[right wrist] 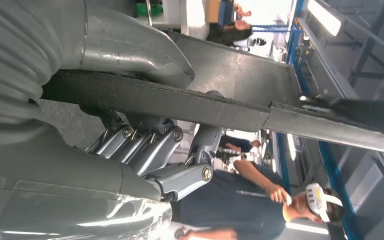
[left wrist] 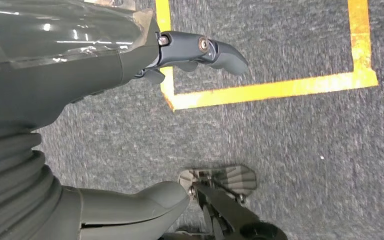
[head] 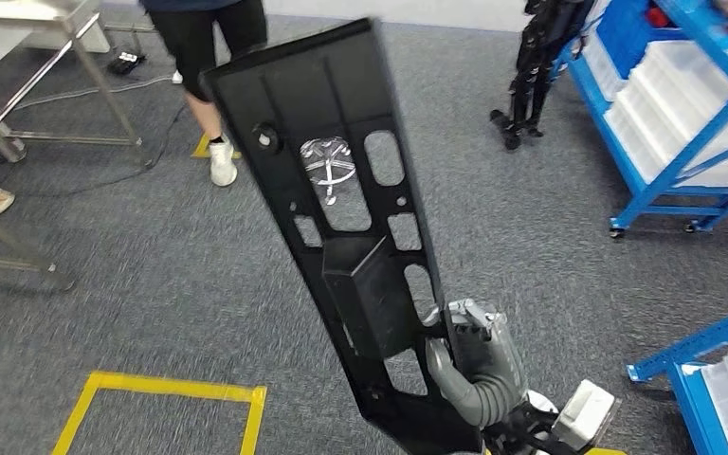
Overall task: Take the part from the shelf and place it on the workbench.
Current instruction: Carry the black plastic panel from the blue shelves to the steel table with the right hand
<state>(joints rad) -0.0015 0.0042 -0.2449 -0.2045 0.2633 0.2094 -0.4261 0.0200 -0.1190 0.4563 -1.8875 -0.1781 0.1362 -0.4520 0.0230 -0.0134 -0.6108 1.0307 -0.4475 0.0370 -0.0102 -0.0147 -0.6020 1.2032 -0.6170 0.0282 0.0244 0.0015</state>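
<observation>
Upright, right hand (head: 474, 365) fingers (right wrist: 145, 145) clamped on black part (head: 332, 218); left hand (left wrist: 80, 65) fingers spread, empty.

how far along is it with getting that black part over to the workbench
Done: the long black part is off the shelf, gripped near its lower end by the right robot hand and held over grey carpet. The blue shelf stands off to the right. In hand: the carry. The left robot hand hangs empty over the yellow floor tape. Left: placing the part on the workbench.
</observation>
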